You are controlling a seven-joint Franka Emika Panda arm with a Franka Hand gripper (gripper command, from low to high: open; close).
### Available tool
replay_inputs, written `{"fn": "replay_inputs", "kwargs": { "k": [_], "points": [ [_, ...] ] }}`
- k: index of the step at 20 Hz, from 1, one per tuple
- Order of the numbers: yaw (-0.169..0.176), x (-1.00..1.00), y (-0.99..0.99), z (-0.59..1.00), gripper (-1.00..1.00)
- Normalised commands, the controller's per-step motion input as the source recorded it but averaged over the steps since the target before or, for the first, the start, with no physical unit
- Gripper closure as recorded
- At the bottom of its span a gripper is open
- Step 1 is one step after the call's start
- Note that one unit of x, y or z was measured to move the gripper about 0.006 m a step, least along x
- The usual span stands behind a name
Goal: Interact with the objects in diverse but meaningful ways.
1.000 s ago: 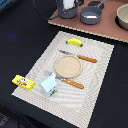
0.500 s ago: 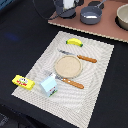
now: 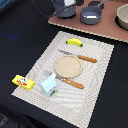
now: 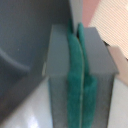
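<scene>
Looking through the wrist view, I see my hand (image 4: 79,75) pressed fully together, green pads (image 4: 75,65) closed on the dark grey pot's rim; in the exterior view, the banana (image 3: 74,42) lies on the placemat (image 3: 100,80).

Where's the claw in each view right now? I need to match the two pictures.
Exterior view: the claw itself is hard to make out; the arm is at the top edge, over the dark grey pot on the board.
Wrist view: claw fills the centre, its green pads pressed together, the dark grey pot's rim between them.
Shared landmark: the brown board.
</scene>
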Motion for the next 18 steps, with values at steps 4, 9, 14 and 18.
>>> {"fn": "replay_inputs", "kwargs": {
  "k": [4, 9, 14, 18],
  "points": [
    [-0.04, 0.0, -0.96, 0.23, 1.0],
    [-0.028, 0.0, -0.97, 0.08, 1.0],
    [-0.014, -0.04, -0.96, 0.0, 1.0],
    [-0.031, -0.12, -0.87, 0.0, 1.0]
  ]
}}
